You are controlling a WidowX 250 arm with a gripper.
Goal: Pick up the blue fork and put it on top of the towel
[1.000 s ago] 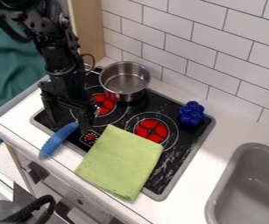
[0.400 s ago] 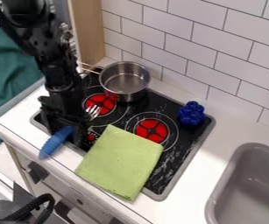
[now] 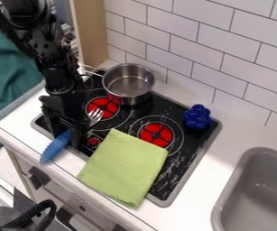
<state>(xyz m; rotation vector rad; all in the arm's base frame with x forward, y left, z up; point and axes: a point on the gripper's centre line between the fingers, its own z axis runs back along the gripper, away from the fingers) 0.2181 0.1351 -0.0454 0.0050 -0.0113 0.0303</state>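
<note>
The green towel (image 3: 123, 167) lies nearest, partly over the stove (image 3: 182, 167). Left of it, the blue fork (image 3: 56, 147) slants across the stove's near edge, under the gripper (image 3: 68, 135); whether its jaws pinch the handle, I cannot tell. Farther back sits a metal pot (image 3: 128, 84).

A black gripper (image 3: 64, 136) hangs over the blue-handled fork (image 3: 55, 147) at the stovetop's 9 o'clock, near a folded green towel (image 3: 123, 168).
Read from the middle of the black stovetop (image 3: 190, 149), the fork's handle end lies at 8 o'clock, over the white counter (image 3: 23, 127), its metal tines pointing toward 1 o'clock beside a red burner (image 3: 103, 107); the towel drapes across the edge at 6 o'clock, a metal pot (image 3: 128, 84) stands at 12, a dark-blue lobed object (image 3: 197, 117) sits at 2, and a gray sink (image 3: 258, 191) is set in at 4.
</note>
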